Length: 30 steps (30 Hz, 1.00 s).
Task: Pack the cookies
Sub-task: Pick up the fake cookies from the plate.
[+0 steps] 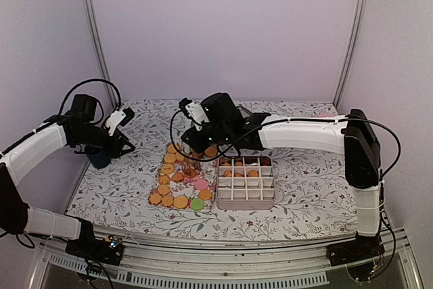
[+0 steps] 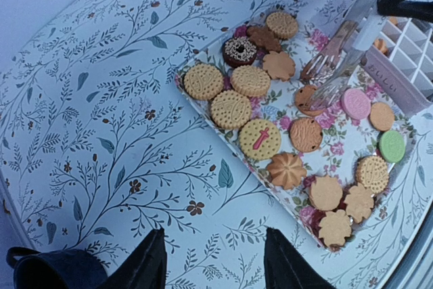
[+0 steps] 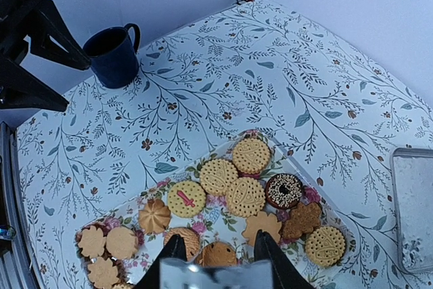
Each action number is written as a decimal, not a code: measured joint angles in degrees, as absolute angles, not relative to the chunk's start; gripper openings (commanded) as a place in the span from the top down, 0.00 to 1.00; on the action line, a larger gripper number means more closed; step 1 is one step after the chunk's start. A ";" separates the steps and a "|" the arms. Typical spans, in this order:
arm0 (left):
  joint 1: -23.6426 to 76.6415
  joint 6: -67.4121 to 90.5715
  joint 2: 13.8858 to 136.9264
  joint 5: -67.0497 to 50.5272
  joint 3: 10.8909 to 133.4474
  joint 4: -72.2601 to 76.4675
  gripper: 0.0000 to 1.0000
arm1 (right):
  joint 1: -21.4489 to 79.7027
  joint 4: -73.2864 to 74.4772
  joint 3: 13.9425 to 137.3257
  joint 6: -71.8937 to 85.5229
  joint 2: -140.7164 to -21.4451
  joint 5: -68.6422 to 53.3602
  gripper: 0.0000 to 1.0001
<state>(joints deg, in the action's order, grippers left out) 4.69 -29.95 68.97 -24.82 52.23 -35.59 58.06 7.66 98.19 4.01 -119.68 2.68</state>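
Many cookies [image 1: 180, 202] lie on a floral tray [image 2: 333, 147]: golden rounds, flower shapes, a pink one [image 2: 355, 103], a green one [image 2: 391, 145] and a dark sprinkled one [image 3: 283, 190]. My right gripper [image 1: 195, 145] hangs over the tray, shut on clear tongs [image 2: 333, 72]. The tong tips sit at a brown cookie [image 2: 308, 99]; I cannot tell whether they hold it. In the right wrist view the tongs [image 3: 216, 277] fill the gap between the fingers. My left gripper [image 2: 216, 262] is open and empty, above bare cloth left of the tray.
A white divided box [image 1: 247, 204] stands right of the tray, with several cookies in its far cells. A dark blue mug [image 1: 100, 158] stands under the left gripper at the table's left edge. A clear lid [image 3: 413, 208] lies behind the tray.
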 measured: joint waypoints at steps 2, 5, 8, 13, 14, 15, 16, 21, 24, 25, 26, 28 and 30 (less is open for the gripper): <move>4.69 -29.95 68.99 -24.82 52.23 -35.64 0.50 | 58.06 7.42 98.19 4.01 -120.01 2.66 0.64; 4.69 -29.95 68.97 -24.82 52.23 -35.66 0.50 | 58.06 6.92 98.19 4.03 -120.25 2.68 0.64; 4.69 -29.98 68.97 -24.82 52.23 -35.66 0.50 | 58.06 6.72 98.19 4.05 -120.33 2.68 0.63; 4.69 -30.00 68.97 -24.82 52.23 -35.66 0.50 | 58.06 6.15 98.19 4.25 -120.64 2.74 0.61; 4.69 -30.02 68.97 -24.82 52.23 -35.66 0.50 | 58.06 5.93 98.19 4.32 -120.73 2.74 0.60; 4.69 -30.00 68.97 -24.82 52.23 -35.66 0.50 | 58.06 5.78 98.19 4.49 -120.84 2.72 0.59; 4.69 -30.02 68.99 -24.82 52.23 -35.68 0.50 | 58.06 5.58 98.19 4.54 -120.90 2.72 0.59; 4.69 -30.04 68.97 -24.82 52.23 -35.68 0.50 | 58.08 5.28 98.06 4.75 -121.14 2.70 0.59; 4.69 -30.06 68.97 -24.82 52.23 -35.68 0.50 | 58.17 5.13 97.73 4.71 -121.14 2.92 0.59; 4.69 -30.06 68.97 -24.82 52.23 -35.68 0.50 | 58.19 5.13 97.71 4.69 -121.14 2.92 0.59; 4.69 -30.06 68.97 -24.82 52.23 -35.68 0.50 | 58.19 5.08 97.69 4.69 -121.14 2.92 0.59; 4.67 -30.11 68.97 -24.82 52.23 -35.68 0.50 | 58.24 4.56 97.34 4.69 -121.14 2.90 0.60; 4.64 -30.15 68.97 -24.82 52.23 -35.68 0.50 | 58.24 3.81 96.95 4.69 -121.14 2.90 0.61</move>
<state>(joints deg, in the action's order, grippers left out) 4.64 -30.15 68.97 -24.82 52.23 -35.68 58.24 3.81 96.95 4.69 -121.14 2.90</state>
